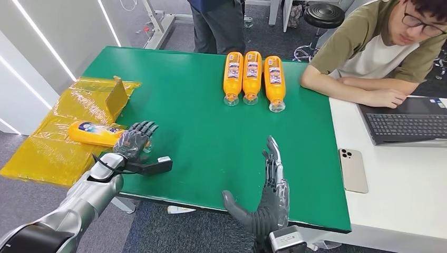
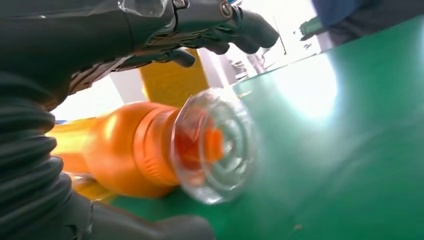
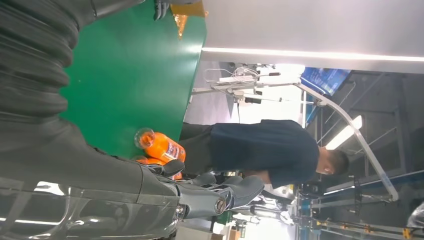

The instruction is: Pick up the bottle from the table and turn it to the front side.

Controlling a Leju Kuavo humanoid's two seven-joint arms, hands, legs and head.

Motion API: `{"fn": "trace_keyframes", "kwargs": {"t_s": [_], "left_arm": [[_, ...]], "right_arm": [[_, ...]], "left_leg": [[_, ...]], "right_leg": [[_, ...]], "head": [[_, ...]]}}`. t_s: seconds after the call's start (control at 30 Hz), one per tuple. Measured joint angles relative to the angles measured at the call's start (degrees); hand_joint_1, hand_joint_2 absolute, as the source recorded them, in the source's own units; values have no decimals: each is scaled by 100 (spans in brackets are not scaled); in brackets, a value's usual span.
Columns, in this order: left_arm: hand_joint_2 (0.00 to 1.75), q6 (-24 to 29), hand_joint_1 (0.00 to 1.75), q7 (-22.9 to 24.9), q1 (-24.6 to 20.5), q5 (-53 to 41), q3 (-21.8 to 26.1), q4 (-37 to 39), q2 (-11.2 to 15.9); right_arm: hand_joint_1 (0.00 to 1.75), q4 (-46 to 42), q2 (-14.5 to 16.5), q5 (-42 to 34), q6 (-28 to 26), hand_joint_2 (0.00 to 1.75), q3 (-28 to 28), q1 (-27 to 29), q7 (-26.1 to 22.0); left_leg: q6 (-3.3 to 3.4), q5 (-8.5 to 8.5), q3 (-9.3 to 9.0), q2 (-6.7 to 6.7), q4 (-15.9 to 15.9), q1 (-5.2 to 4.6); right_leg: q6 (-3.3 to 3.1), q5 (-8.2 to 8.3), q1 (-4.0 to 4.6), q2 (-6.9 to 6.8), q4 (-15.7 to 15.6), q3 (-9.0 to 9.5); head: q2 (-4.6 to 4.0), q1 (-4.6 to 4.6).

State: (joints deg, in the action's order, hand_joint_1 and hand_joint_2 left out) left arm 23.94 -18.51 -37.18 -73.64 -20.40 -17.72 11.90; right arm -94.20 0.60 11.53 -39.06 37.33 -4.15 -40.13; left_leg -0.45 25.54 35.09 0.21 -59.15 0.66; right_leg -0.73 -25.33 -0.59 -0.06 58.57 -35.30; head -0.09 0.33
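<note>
Since lying sideways under the left hand (image 1: 134,139), bottle (image 1: 95,133) getting wrapped round the neck; right hand (image 1: 271,197) spread, holding nothing.

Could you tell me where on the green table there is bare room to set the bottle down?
The widest bare patch of the green table lies between the left hand and the right hand, below the three bottles. It is crowded at the far edge by those bottles, and at the left edge, where the bottle lies.
</note>
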Motion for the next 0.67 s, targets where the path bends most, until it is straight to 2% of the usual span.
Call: {"fn": "trace_keyframes", "kwargs": {"t_s": [0.13, 0.3, 0.4, 0.5, 0.6, 0.67], "left_arm": [[175, 468, 0, -800, 114, 532, 393, -44, -62], [175, 589, 0, -1140, 187, 716, 694, -113, -104], [175, 702, 0, -1651, 277, 1254, 825, -276, -107], [175, 818, 0, -2069, 609, 3132, 804, -1090, 7], [175, 1127, 0, -2137, 1054, 5661, 548, -2662, 205], [175, 1199, 0, -2152, 1221, 6450, 462, -3524, 235]], "right_arm": [[0, -2, -30, 4, 0, 175, 7, 25, 0], [0, -4, -36, 16, 0, 175, 1, 37, 0], [0, -45, -46, 96, 0, 175, -50, 109, 0], [0, -143, -88, 149, 0, 175, -126, 242, 0], [0, -220, -143, 117, 0, 175, -172, 344, 0], [0, -243, -163, 106, 0, 175, -184, 375, 0]], "left_leg": [[0, 0, 1, 2, 0, 0], [0, 1, 2, 2, 0, 0], [0, 1, 4, 2, 0, 0], [-8, 7, 5, 13, 0, 2], [-14, 12, 7, 17, -3, 3], [-14, 12, 11, 6, -4, 3]], "right_leg": [[0, 0, 0, 4, 0, -4], [-2, -1, 1, 5, 0, -6], [-3, -2, 1, 5, 0, -8], [-4, -2, 2, 17, 1, -12], [-4, -3, 3, 25, -2, -22], [-2, -7, 2, 15, -3, -22]], "head": [[0, 0], [0, -1], [0, -1], [0, 1], [0, -1], [0, -1]]}}
